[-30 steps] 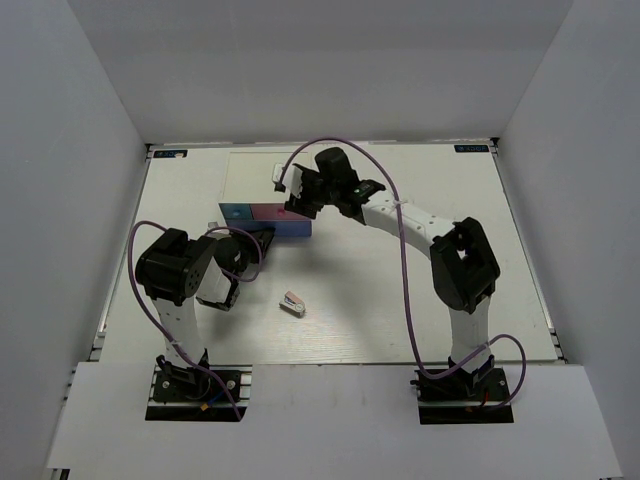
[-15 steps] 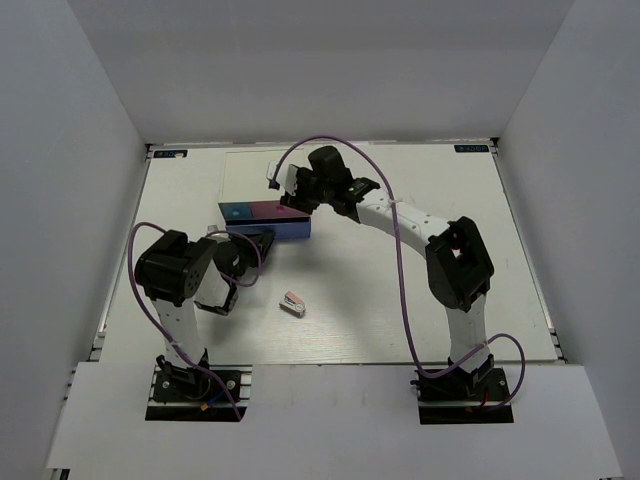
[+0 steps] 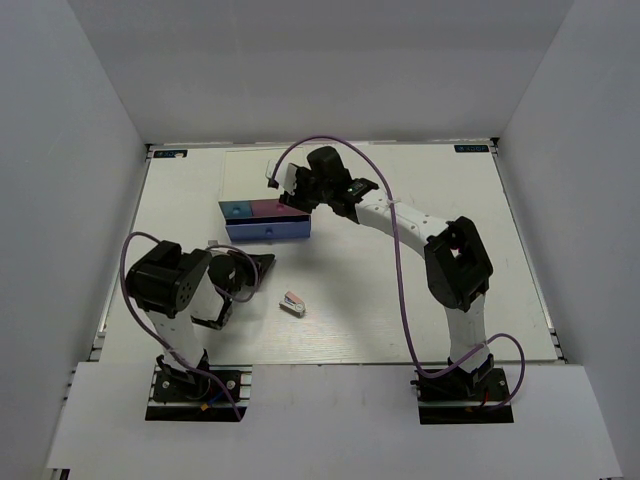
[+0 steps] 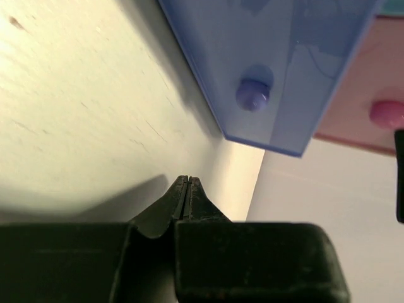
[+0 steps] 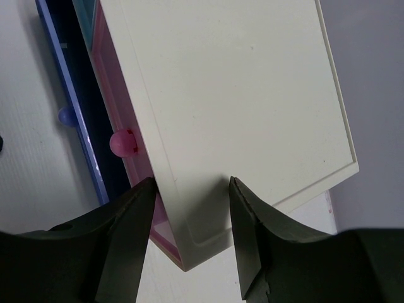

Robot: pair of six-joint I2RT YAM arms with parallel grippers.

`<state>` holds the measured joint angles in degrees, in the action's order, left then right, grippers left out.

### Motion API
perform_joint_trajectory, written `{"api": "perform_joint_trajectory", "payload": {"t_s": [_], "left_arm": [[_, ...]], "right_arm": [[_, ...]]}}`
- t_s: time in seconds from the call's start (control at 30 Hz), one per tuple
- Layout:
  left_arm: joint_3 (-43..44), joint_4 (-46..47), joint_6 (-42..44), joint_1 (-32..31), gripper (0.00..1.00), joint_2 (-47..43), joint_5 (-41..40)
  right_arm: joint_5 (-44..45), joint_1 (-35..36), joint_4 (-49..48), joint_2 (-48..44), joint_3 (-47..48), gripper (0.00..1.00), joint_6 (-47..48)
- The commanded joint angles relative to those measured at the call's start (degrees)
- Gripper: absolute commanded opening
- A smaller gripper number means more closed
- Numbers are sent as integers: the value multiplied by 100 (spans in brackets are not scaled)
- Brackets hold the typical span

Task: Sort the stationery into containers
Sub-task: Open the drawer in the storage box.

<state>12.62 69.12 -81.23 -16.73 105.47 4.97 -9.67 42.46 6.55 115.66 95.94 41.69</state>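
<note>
Overhead first: the white-topped box sits toward the far side of the surface. Its light blue front and pink front are side by side, and the wide blue-lavender drawer stands out toward the arms. The right arm reaches across to the box, with the right jaws over its top, just behind the pink front. The left arm crouches low, the left jaws aimed at the lavender drawer but apart from it. The pink-and-white stapler-like piece lies alone on the surface, on the near side of the box, between the two arms.

Left wrist now: the left jaws are pressed together with nothing in them, their tips short of the lavender drawer. Its round knob is ahead and to the right, and the pink knob is off at the right edge.

Right wrist: the right jaws are apart, straddling a corner of the box's white top. One finger is on the pink-front side, the other finger over the top. I cannot tell whether they touch it. There is a dark gap behind the lavender front.
</note>
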Motion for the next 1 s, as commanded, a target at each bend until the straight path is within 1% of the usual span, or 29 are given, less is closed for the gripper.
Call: {"api": "perform_joint_trajectory", "payload": {"t_s": [0.0,0.07,0.13,0.17,0.23,0.27,0.33,0.37,0.47,0.5,0.53,0.57,0.6,0.63,0.73,0.9,0.97], "left_arm": [[-154,-48,151,-32,8,-377,127],[-155,14,256,-32,8,-430,127],[20,-73,371,-32,12,-500,127],[143,-127,449,20,21,-597,127],[249,-127,450,21,32,-667,127],[328,-127,450,21,40,-720,127],[416,-249,450,21,46,-782,13],[495,-355,450,21,51,-843,-40],[644,-916,450,21,56,-1203,-268],[645,-1110,450,21,59,-1309,-391],[741,-1346,450,21,59,-1527,-444],[794,-1801,450,21,61,-1625,-497],[873,-1980,450,21,63,-1713,-584],[873,-2095,450,21,63,-1784,-585],[874,-2298,450,21,65,-1907,-699],[1260,-3412,450,21,70,-1960,-752],[1339,-3589,450,21,71,-1960,-813]], "right_arm": [[264,-27,66,221,162,54,-153],[220,-27,66,212,135,54,-161],[211,-18,66,177,92,59,-170],[185,-18,57,159,83,62,-179],[176,-10,31,98,22,64,-179],[167,-18,31,71,4,64,-188],[150,-18,13,27,-49,66,-188],[150,-9,22,-8,-75,66,-188],[141,-18,-4,-43,-137,66,-188],[150,-18,4,-52,-137,66,-188],[150,-27,-13,-52,-154,66,-196],[150,-36,-13,-61,-163,67,-197],[141,-18,-30,-43,-163,67,-188],[150,-9,-31,-43,-155,67,-196],[132,-18,-39,-34,-155,67,-197],[150,-27,-48,-43,-181,67,-197],[158,-27,-66,-61,-190,67,-197]]}}
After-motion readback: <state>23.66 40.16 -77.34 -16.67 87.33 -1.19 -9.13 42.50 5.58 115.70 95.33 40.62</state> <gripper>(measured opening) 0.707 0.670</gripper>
